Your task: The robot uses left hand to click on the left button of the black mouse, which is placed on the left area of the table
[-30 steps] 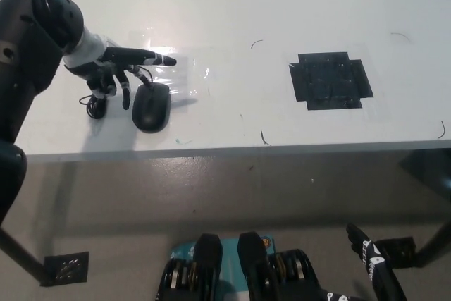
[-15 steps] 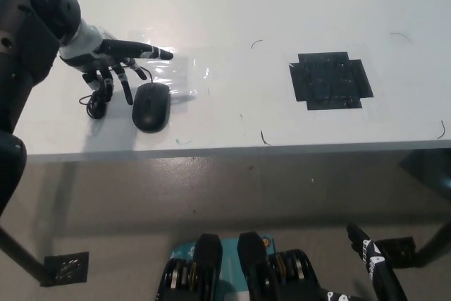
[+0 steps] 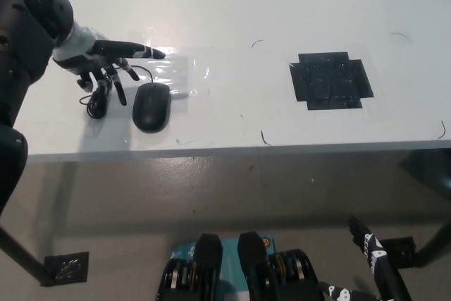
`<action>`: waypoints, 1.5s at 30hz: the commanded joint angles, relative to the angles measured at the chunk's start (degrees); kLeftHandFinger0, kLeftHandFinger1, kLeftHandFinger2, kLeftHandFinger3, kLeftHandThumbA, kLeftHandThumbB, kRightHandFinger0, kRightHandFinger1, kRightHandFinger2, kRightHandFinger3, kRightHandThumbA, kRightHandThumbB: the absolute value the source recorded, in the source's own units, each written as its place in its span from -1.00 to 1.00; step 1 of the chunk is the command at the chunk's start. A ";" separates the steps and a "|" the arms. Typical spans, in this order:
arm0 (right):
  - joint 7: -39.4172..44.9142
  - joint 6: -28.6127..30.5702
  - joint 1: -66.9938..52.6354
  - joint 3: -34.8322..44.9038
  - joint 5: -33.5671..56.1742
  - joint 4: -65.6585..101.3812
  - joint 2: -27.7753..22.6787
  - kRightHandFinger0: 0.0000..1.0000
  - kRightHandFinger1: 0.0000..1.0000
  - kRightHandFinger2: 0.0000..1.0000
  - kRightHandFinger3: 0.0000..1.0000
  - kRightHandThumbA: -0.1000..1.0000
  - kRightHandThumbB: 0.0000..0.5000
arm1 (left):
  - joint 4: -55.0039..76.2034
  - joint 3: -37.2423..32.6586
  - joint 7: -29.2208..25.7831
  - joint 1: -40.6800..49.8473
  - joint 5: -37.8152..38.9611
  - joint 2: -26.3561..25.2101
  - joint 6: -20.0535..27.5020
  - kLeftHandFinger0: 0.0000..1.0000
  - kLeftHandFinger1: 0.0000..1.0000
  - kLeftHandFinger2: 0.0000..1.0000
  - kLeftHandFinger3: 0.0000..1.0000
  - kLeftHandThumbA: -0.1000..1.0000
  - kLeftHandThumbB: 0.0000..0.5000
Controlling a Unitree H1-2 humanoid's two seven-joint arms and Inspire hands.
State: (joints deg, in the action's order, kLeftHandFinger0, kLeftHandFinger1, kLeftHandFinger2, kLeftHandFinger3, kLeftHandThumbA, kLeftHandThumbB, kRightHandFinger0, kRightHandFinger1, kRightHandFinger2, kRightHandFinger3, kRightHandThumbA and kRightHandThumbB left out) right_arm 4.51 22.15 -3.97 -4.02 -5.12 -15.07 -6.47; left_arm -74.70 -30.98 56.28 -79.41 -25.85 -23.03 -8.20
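Head view: left hand (image 3: 106, 65) open, fingers spread, hovering just beside the mouse (image 3: 151, 106) near the table's (image 3: 232, 5) front-left edge. Click not yet made; next, lower a fingertip onto the left button. Right hand (image 3: 373, 255) rests below the table, state unclear.

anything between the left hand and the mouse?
Nothing visible. The left hand hovers just up and left of the mouse, one finger stretched out over the table past the mouse's top edge, the others curled down. Only the mouse's cable lies coiled beside the hand, not in the path.
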 commanded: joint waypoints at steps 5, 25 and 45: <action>-0.29 1.14 2.03 1.08 1.01 1.36 -0.60 1.00 1.00 1.00 1.00 1.00 -0.39 | -0.72 0.25 -2.64 -6.63 -0.74 0.07 2.39 -1.00 -0.75 -0.11 1.00 1.00 0.32; 0.04 0.32 2.34 0.84 0.52 2.30 -0.94 1.00 1.00 1.00 1.00 1.00 -0.45 | -2.13 -1.38 -4.98 -4.96 -2.83 1.48 3.55 -0.62 -0.10 0.42 1.00 1.00 0.48; 0.39 -0.48 2.70 0.76 0.80 2.82 -1.15 1.00 1.00 1.00 1.00 1.00 -0.36 | -4.59 -1.84 -4.65 -2.65 -3.20 4.28 -0.18 -1.00 -1.00 -0.33 0.82 1.00 0.56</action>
State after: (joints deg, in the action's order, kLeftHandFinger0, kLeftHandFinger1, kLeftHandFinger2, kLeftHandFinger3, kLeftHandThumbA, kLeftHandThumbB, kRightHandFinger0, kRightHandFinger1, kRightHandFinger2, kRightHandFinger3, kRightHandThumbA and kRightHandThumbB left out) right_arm 4.55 21.48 -2.44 -3.82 -5.11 -14.27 -6.74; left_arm -79.46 -33.27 51.82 -79.54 -28.97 -19.02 -7.22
